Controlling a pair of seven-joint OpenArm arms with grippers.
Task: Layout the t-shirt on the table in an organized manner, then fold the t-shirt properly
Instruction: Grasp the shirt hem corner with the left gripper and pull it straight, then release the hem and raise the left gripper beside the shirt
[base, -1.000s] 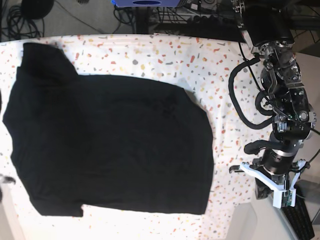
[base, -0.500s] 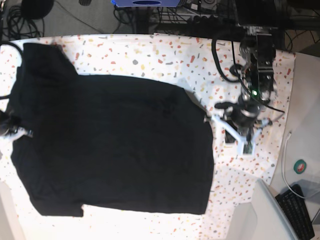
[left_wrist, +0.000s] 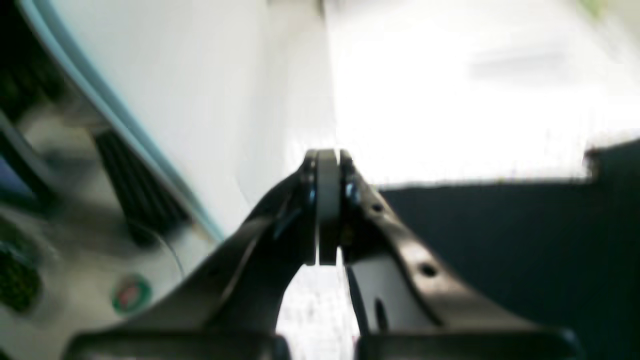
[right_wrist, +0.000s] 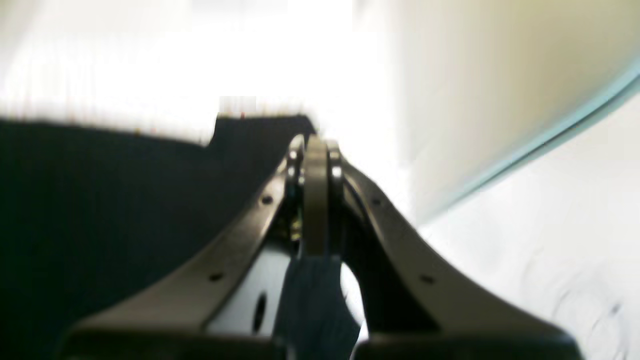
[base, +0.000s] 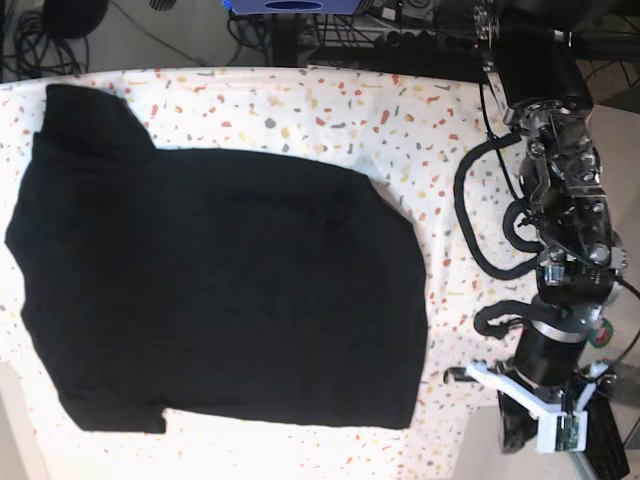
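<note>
Left gripper (base: 540, 405): one in the base view, low at that view's right edge, off the cloth; pads pressed together on nothing in its wrist view.

Right gripper (right_wrist: 315, 200): absent from the base view, one in its own wrist view; pads pressed together. The black t-shirt lies below the pads.

T-shirt (base: 215, 290): one, black, lying mostly flat on the desk (base: 330, 110), covering the centre and the base view's left. One sleeve shows at top left, a small flap at the bottom left hem; no printed patch shows.

Far background: cables and equipment beyond the desk's far edge.

Count: two arms, one t-shirt, one desk.

Risk, as judged: the layout looks nearly done, so a closed gripper sweeping in low could drag the flat cloth and wrinkle it. Black cloth under bright glare hides the hem edges, so a pinch could miss or catch both layers.
</note>
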